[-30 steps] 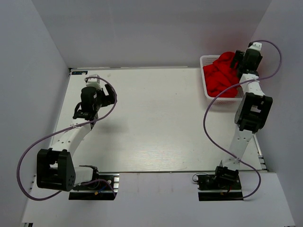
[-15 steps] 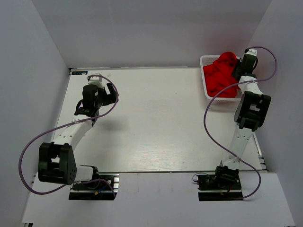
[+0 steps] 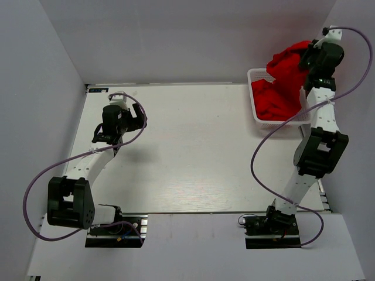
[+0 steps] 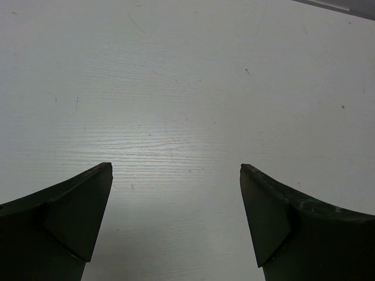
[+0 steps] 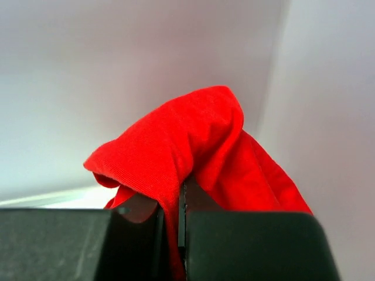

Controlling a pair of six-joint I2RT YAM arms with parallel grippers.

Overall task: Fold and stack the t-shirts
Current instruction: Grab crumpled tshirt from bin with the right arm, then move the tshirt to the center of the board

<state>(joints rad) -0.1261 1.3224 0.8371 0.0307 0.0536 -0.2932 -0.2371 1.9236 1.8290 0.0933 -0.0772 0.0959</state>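
From above, the right gripper (image 3: 309, 57) holds a red t-shirt (image 3: 288, 63) up over the white basket (image 3: 252, 75) at the far right corner of the table (image 3: 193, 146). More red shirts (image 3: 272, 100) lie heaped inside it. The left gripper (image 3: 105, 139) hangs over the table's far left.

In the left wrist view, its fingers (image 4: 70, 216) are spread wide above the table, gripping nothing.

In the right wrist view, the jaws are closed tight on a fold of the t-shirt.

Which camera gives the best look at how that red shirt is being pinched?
The right wrist view: the red shirt fills it, fabric clamped in the shut right gripper. The top view shows it small, hanging over the basket. The left wrist view misses it.
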